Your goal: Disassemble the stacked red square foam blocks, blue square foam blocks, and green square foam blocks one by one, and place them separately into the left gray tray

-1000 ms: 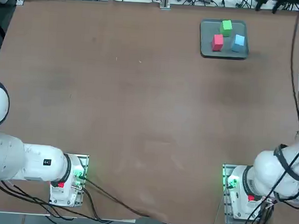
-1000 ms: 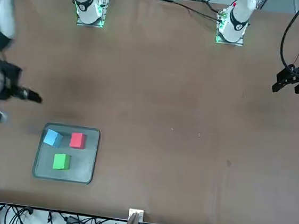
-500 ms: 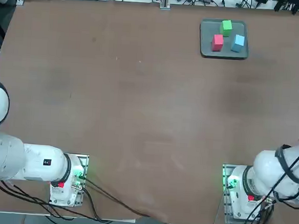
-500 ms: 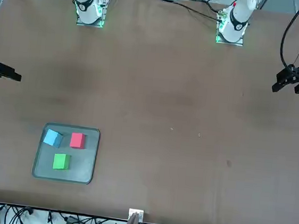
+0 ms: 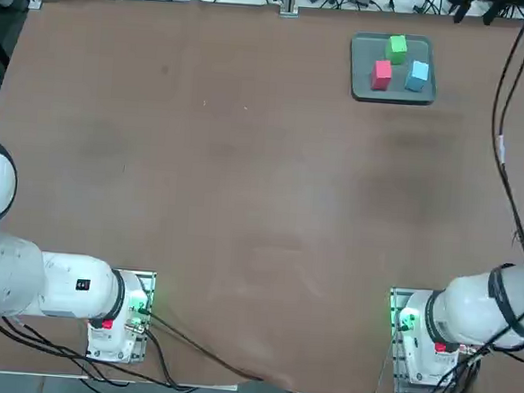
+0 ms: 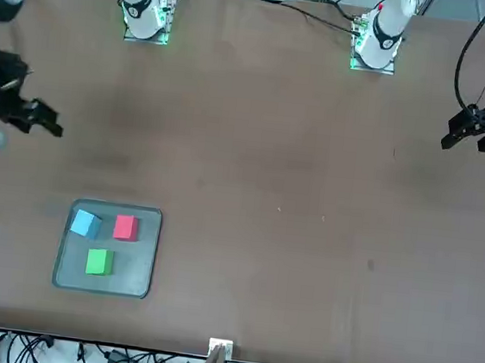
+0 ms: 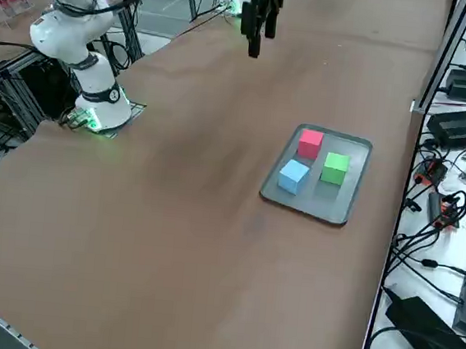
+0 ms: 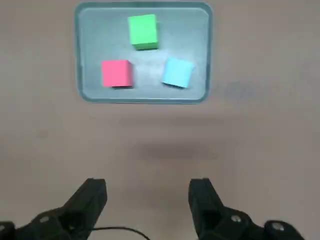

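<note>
The gray tray (image 5: 391, 96) lies near the far edge of the bench (image 5: 245, 177). The right gripper (image 8: 147, 200) is above the bench, perhaps toward its right edge, fingers spread. In the tray, the green block (image 5: 396, 49) is by the far edge, the red block (image 5: 381, 75) by the near left corner, the blue block (image 5: 417, 76) by the right edge.

The gray tray (image 6: 145, 262) is set on the brown counter (image 6: 309, 206), in the lower left of the front view. Three foam cubes are held in it, all apart: the blue cube (image 6: 86, 224), turned slightly askew; the red cube (image 6: 126, 227), seen just to its right; and the green cube (image 6: 99, 262), placed below them. The right pincer (image 6: 57, 126) is seen near the left edge, higher in the view than the tray. Black cables (image 6: 28, 350) are strewn along the lower edge.
</note>
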You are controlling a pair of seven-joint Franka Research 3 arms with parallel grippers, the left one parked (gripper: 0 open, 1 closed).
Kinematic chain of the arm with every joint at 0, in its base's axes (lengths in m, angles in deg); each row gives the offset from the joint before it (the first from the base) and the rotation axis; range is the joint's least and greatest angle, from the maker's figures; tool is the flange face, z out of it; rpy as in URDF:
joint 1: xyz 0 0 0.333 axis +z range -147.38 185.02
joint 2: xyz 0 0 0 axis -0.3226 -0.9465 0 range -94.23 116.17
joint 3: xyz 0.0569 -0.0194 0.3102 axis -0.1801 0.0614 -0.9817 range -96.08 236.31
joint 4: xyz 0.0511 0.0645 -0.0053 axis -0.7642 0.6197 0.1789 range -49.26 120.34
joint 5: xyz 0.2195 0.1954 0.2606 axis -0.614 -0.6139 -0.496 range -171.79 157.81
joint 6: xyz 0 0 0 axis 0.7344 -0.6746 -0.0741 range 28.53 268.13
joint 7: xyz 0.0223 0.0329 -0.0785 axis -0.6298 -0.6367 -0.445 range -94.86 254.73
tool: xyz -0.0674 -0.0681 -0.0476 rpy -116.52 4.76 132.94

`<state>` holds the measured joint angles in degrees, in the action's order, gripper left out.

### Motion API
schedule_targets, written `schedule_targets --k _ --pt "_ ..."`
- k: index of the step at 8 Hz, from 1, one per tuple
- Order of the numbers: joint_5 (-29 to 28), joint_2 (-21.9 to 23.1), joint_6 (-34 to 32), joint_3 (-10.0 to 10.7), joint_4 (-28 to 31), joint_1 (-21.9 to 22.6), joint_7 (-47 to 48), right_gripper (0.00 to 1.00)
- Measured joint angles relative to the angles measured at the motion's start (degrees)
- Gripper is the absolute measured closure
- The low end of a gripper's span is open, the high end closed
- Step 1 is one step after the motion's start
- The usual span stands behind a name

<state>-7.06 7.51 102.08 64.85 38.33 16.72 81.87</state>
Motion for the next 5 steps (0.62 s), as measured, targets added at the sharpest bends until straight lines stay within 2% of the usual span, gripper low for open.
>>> schedule_targets --k 1,2,3,5 --pt "0.0 4.8 1.8 0.0 5.2 1.3 0.0 0.00" --pt "0.0 8.1 0.6 0.1 8.3 1.8 0.0 0.00" --pt "-0.1 9.8 -1.9 1.1 9.8 2.1 -0.3 0.00" --pt "-0.3 10.0 -3.8 4.3 9.8 2.5 -2.9 0.00"
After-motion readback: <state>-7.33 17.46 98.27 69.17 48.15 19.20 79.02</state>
